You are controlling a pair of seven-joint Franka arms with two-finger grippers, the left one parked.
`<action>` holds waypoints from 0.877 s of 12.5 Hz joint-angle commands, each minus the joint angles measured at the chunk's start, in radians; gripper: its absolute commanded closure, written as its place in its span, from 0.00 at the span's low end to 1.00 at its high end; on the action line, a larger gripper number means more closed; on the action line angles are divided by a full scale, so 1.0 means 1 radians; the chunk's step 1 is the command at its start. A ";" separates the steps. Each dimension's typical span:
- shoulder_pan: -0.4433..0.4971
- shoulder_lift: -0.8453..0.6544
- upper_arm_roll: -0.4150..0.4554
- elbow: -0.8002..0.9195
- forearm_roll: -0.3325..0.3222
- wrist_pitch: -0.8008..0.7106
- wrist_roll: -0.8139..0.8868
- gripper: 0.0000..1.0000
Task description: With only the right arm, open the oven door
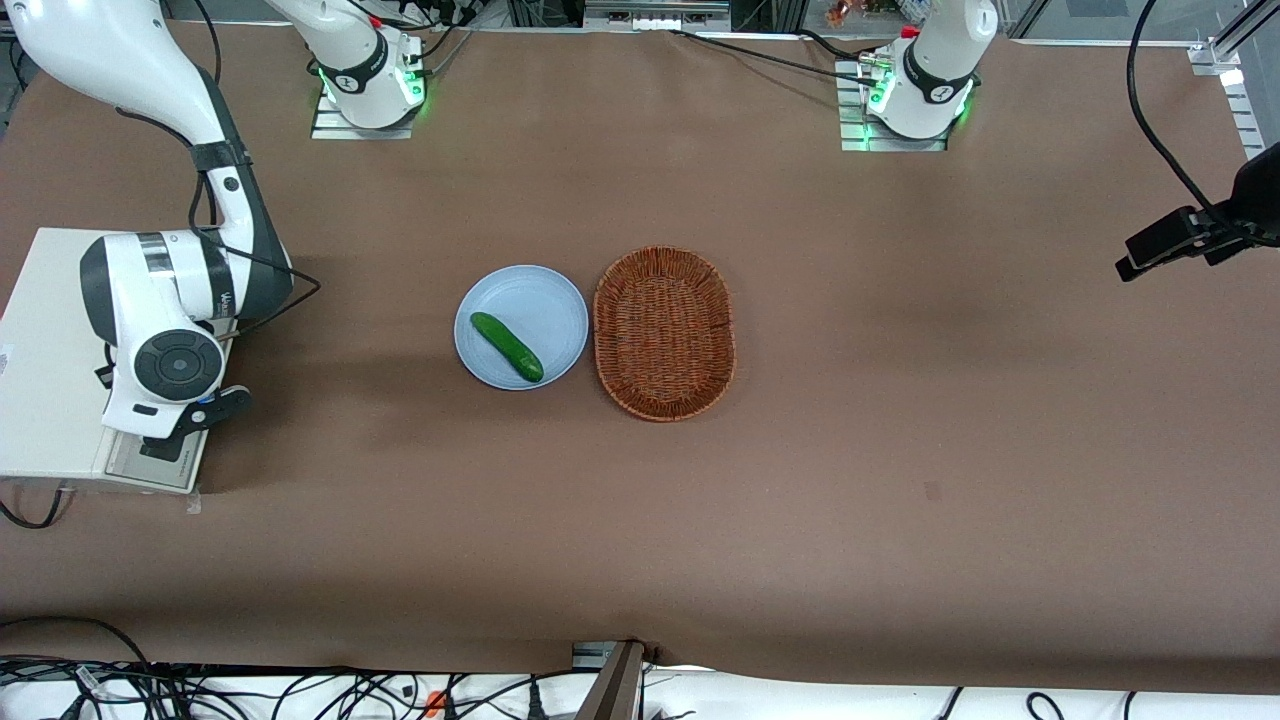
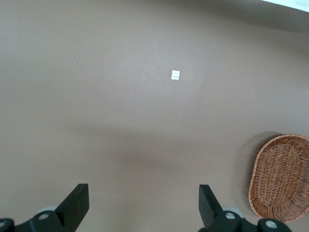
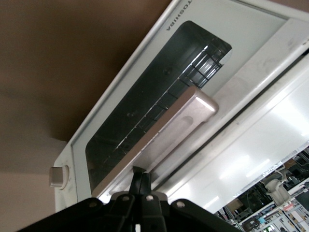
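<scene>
The cream-white toaster oven (image 1: 50, 340) stands at the working arm's end of the table. The right arm (image 1: 165, 300) bends down over it. Its black gripper (image 1: 160, 448) is at the oven's edge nearer the front camera, over the grey door side (image 1: 185, 470). In the right wrist view the oven door (image 3: 120, 96) shows its dark glass window and silver bar handle (image 3: 166, 137). The gripper (image 3: 141, 175) has its fingers pressed together with nothing between them. Their tips are at the handle's edge, between the handle and the oven's white top (image 3: 260, 140).
A pale blue plate (image 1: 545, 300) with a green cucumber (image 1: 506, 346) lies mid-table. A brown wicker basket (image 1: 664, 332) lies beside it and also shows in the left wrist view (image 2: 282, 176). A knob (image 3: 58, 176) sits beside the door.
</scene>
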 commanded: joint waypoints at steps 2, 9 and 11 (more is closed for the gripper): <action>-0.007 0.070 0.005 0.028 0.099 0.024 0.006 1.00; -0.013 0.130 0.005 0.028 0.151 0.125 0.021 1.00; -0.014 0.145 0.005 0.028 0.158 0.147 0.021 1.00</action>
